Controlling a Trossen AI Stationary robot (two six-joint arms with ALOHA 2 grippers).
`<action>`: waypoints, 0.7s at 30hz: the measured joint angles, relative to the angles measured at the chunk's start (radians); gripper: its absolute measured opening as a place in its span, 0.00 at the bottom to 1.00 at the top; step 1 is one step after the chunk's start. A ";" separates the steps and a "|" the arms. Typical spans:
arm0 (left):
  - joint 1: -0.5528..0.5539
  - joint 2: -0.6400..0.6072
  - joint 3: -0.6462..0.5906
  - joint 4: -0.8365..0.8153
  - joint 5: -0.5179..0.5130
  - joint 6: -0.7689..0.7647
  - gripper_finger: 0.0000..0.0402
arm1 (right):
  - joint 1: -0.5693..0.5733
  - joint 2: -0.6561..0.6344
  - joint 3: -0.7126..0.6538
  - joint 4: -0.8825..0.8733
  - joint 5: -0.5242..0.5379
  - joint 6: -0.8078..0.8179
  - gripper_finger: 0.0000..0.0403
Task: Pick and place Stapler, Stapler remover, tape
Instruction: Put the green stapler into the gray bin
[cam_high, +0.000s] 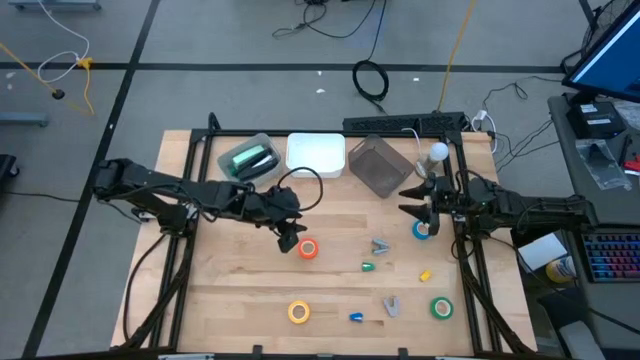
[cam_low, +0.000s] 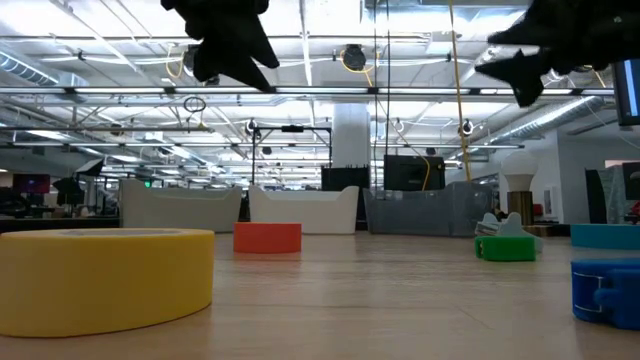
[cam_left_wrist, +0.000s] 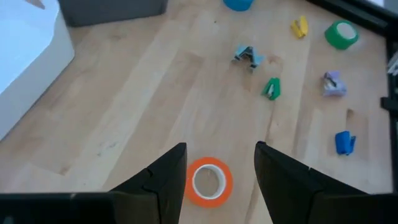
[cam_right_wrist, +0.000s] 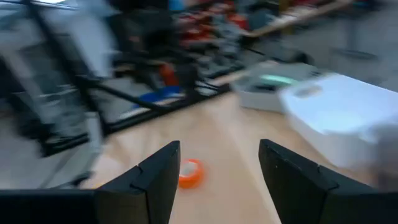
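1. High view: reaching in from the left side, elbow bent low over the worktop (cam_high: 250, 290), with the left tool (cam_high: 290, 238) hanging just above and beside the orange tape roll (cam_high: 307, 249). Stretching in from the right edge, with the right tool (cam_high: 425, 212) hovering near the blue tape roll (cam_high: 421, 230). Lying apart toward the near edge: the yellow tape roll (cam_high: 299, 312) and the green tape roll (cam_high: 441, 307). Sitting along the far side: a clear bin (cam_high: 250, 159), a white bin (cam_high: 316, 154) and a grey bin (cam_high: 378, 166).

2. Low view: hanging high above the worktop, both tools, neither touching anything. Resting flat on the wood: yellow roll (cam_low: 105, 275) nearest, orange roll (cam_low: 267, 237) farther back.

3. Left wrist view: standing well apart, the two dark fingers (cam_left_wrist: 160, 180), holding nothing, with the orange roll (cam_left_wrist: 208, 181) lying between them but lower down. Risking a miss here: descending off-centre and landing a fingertip on the ring's rim, tipping or skidding it across the smooth wood. Also risking a slip when closing on the round wall.

4. Right wrist view: spreading wide and empty, the right fingers (cam_right_wrist: 155, 177), aimed across the worktop at the distant orange roll (cam_right_wrist: 190, 174). Blurring heavily, so little else readable. Risking a clash if both arms converge on the worktop's middle.
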 joint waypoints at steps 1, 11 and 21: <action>0.007 0.000 0.000 -0.004 0.000 0.000 0.46 | 0.008 0.023 0.000 0.042 -0.030 -0.003 0.52; 0.040 -0.057 -0.099 0.085 0.079 0.018 0.46 | 0.160 0.339 0.071 0.136 -0.133 -0.048 0.52; -0.005 -0.337 -0.416 0.324 0.097 -0.034 0.46 | 0.282 0.629 0.289 -0.112 -0.131 -0.130 0.52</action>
